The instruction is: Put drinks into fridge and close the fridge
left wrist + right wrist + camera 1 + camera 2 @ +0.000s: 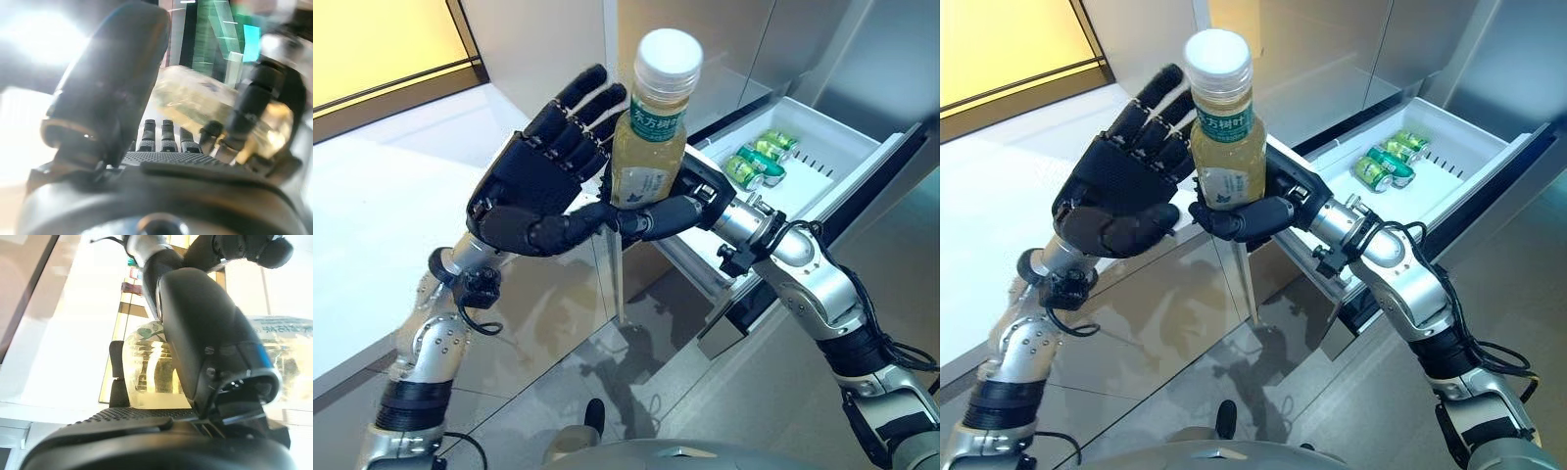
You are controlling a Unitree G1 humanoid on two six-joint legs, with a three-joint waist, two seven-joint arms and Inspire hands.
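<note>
A clear bottle [651,137] of pale yellow drink with a white cap and green label is held upright in the air, close to the head camera. My right hand [666,211] is curled round its lower half; the bottle [146,367] shows past the thumb in the right wrist view. My left hand [543,171] is spread flat beside the bottle on its left, fingers straight, thumb near the right hand's fingers. The bottle [210,100] lies just beyond the left hand's fingers [164,134] in the left wrist view. Behind, the fridge drawer [847,147] stands pulled out.
Several green cans [759,157] lie in the white fridge drawer at the upper right. A white counter [382,186] runs along the left. A glossy grey floor lies below the hands.
</note>
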